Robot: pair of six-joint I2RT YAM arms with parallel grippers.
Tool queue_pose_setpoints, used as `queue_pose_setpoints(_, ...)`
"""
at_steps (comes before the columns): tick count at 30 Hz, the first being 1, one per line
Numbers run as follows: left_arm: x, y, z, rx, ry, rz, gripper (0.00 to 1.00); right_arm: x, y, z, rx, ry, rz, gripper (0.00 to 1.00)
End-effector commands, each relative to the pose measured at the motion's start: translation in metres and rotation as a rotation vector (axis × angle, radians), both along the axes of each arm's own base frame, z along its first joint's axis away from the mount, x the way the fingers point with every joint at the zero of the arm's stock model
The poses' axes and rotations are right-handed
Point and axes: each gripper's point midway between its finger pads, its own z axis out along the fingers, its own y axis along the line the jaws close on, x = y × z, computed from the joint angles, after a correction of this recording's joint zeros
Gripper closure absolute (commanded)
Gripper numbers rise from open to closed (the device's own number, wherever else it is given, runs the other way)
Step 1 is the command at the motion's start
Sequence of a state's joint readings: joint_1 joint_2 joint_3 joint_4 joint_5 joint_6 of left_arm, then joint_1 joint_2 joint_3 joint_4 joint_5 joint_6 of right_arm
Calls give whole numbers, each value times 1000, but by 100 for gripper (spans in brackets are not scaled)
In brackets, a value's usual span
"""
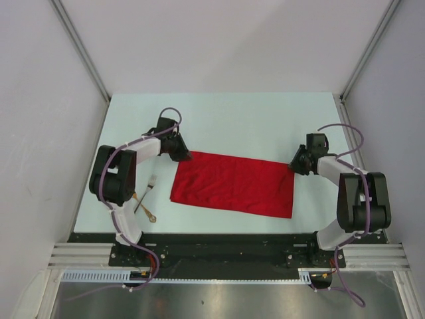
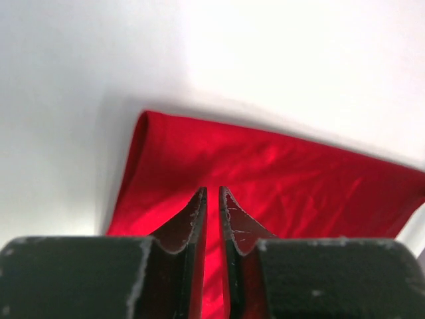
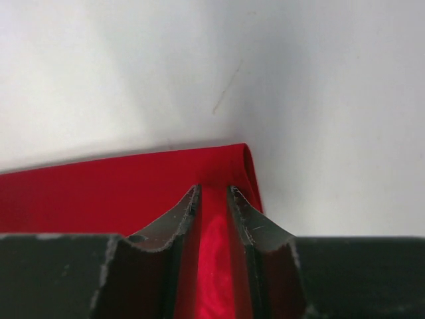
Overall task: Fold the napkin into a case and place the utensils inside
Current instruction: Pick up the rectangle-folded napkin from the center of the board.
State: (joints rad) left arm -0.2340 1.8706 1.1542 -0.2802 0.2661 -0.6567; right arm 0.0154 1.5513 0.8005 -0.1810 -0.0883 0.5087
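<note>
The left gripper (image 1: 180, 155) is down on the far left corner of the napkin (image 1: 232, 184). Its fingers (image 2: 197, 212) are pinched to a thin slit with red cloth filling it, but they are opening to let go of that corner. The right gripper (image 1: 294, 165) sits on the far right corner. Its fingers (image 3: 179, 216) stand a little wider, astride a strip of red. From so close I cannot tell whether they clamp the cloth or only straddle it.

The napkin lies in the middle of the table (image 1: 232, 113), between the two arms. It is a long red rectangle, a bit askew, lightly creased, with a soft sheen. Both wrist cameras show a rounded, doubled edge at its short ends.

The utensils (image 1: 143, 205) lie apart from it on the left, just beside the left arm. The silver fork (image 1: 151, 181) is crossed over a gold spoon. From above, both far corners are hidden under the gripper heads, and the black finger bodies block the lower part of each wrist view.
</note>
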Motion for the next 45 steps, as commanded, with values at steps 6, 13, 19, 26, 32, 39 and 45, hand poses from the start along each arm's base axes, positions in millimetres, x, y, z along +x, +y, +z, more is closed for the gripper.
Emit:
queue_pose_setpoints(6,15,5,38,19,-113,10,68,43,-3,15,-34,-82,47,69)
queue_pose_setpoints(13,-49,-22,99,-17,-255,-185,50,5,-18,33,-102,2,-11,40)
queue_pose_setpoints(19,-116,-55,115,-19,-354,-379,53,-6,-26,25,-147,-15,3,38)
queue_pose_setpoints(26,-159,-137,132,-18,-498,-596,54,-11,-28,21,-132,21,-56,48)
queue_pose_setpoints(32,-183,-231,129,134,-540,-709,45,-48,-75,52,-179,140,-370,39)
queue_pose_setpoints(39,-214,-327,94,204,-502,-843,53,-67,-110,98,-219,24,-460,5)
queue_pose_setpoints(45,-220,-311,109,169,-514,-791,56,-81,-73,61,-90,87,-329,28)
